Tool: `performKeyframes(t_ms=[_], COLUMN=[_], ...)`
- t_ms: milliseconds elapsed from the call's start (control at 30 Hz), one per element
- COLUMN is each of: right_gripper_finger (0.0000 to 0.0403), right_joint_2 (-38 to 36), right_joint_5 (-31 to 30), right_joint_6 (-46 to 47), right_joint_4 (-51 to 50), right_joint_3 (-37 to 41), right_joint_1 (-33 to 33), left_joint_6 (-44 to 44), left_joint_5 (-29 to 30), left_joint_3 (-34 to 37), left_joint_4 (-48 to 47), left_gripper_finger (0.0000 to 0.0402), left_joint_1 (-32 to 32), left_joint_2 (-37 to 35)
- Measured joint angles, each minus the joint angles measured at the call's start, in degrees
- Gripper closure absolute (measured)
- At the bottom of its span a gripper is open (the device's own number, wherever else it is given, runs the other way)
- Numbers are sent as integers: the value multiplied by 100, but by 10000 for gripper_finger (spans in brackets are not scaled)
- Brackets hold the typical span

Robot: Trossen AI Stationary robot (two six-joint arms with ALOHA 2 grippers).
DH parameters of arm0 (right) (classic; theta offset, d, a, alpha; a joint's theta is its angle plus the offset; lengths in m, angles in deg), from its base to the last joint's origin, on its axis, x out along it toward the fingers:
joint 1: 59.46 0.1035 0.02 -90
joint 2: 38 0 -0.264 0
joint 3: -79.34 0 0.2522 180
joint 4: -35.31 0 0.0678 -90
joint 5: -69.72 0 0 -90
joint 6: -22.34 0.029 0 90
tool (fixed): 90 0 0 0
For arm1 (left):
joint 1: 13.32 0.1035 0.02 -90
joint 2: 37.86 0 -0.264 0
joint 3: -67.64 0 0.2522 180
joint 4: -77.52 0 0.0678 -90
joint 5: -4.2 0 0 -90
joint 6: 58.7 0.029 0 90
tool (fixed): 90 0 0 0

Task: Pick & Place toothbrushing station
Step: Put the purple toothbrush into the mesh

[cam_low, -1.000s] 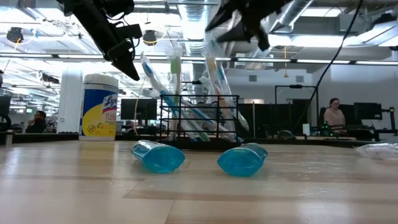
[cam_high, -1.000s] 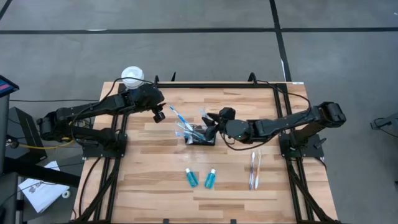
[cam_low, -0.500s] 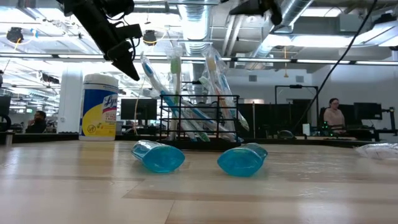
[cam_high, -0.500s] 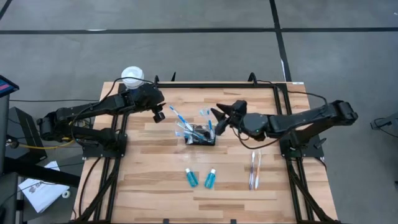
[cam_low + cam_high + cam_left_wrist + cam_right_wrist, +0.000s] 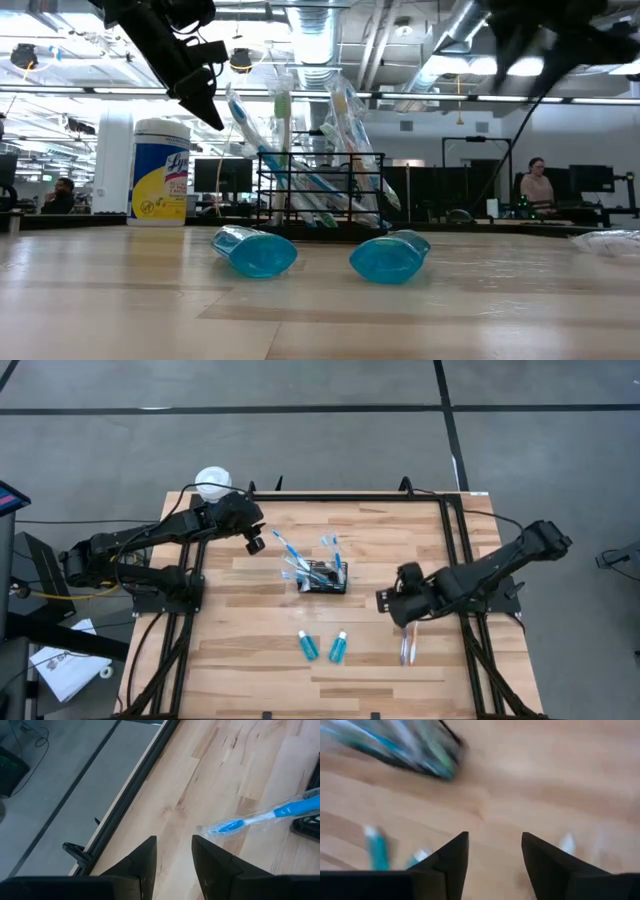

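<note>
The black wire-mesh basket (image 5: 322, 576) stands on the table's middle, with several blue, white and green toothbrushes (image 5: 290, 555) sticking up out of it; it also shows in the low view (image 5: 320, 190). Two teal tubes (image 5: 322, 646) lie on the table nearer the front edge. Two more toothbrushes (image 5: 408, 635) lie flat at the near right. My left gripper (image 5: 256, 544) hovers open and empty to the left of the basket, above a wrapped blue toothbrush (image 5: 260, 817). My right gripper (image 5: 386, 600) hovers open and empty between the basket and the two lying toothbrushes.
A white-lidded round canister with a yellow label (image 5: 213, 482) stands at the far left corner, behind my left arm; it also shows in the low view (image 5: 160, 170). Bare wood lies along the near edge (image 5: 250, 680). A person sits in the room beyond the table (image 5: 538, 185).
My right gripper has drawn away from the basket, then swung down toward the table's right and near edge, ending beside the two lying toothbrushes. The basket and its toothbrushes have stayed in place.
</note>
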Motion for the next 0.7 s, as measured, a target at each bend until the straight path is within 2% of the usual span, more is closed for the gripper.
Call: performKeyframes(t_ms=[67, 167, 433, 700], right_gripper_finger=[224, 213, 206, 202], right_joint_2=[188, 443, 1201, 1272], right_joint_5=[581, 1050, 2200, 2332], right_joint_6=[469, 872, 931, 1431], right_joint_4=[-139, -110, 31, 823], right_joint_3=[0, 0, 173, 742], right_joint_1=[124, 193, 107, 148], left_joint_6=[0, 0, -20, -20], left_joint_5=[0, 0, -2, 0], left_joint_3=[0, 0, 0, 0], left_joint_4=[16, 49, 62, 65], left_gripper_finger=[284, 284, 284, 284], left_joint_1=[0, 0, 0, 0], left_joint_2=[0, 0, 0, 0])
